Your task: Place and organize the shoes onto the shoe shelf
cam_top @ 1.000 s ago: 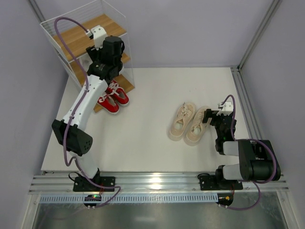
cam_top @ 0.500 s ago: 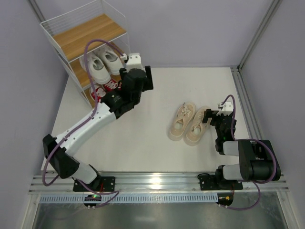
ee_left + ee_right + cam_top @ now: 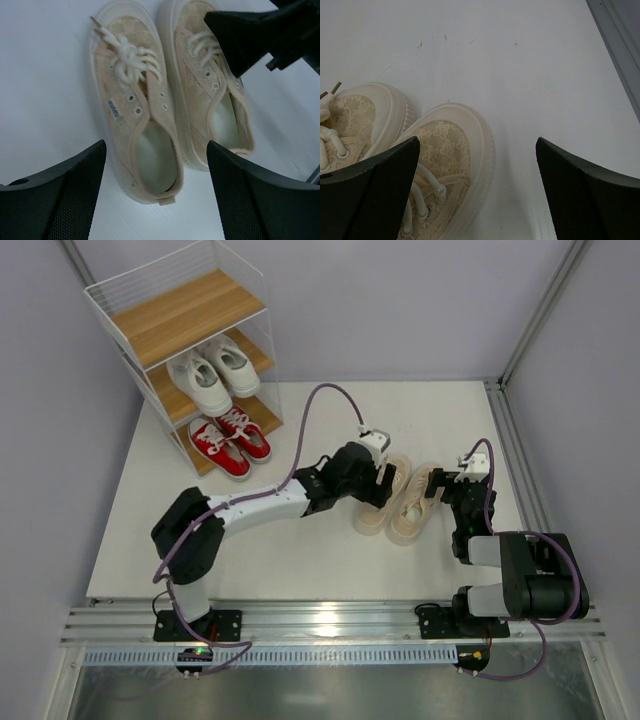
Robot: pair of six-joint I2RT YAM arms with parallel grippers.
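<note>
The left pincer (image 3: 156, 147), jaws wide apart, hung just above the left beige shoe (image 3: 134, 112), straddling its width, toe pointing far.

Left gripper (image 3: 377, 478) swung away from the shoe shelf (image 3: 190, 315), now spread wide above the beige sneakers (image 3: 408, 512), white sneakers (image 3: 213, 372) uncovered on the middle board, red sneakers (image 3: 230, 443) unobstructed below

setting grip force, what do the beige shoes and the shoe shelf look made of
Beige shoes: uppers look like matte, lace-patterned woven fabric, with eyelets and cord laces; the thick cream soles look like smooth rubber, ribbed at the toe. Shoe shelf: boards look like light wood or wood-look laminate, faintly grained; the frame looks like thin white coated wire.
</note>
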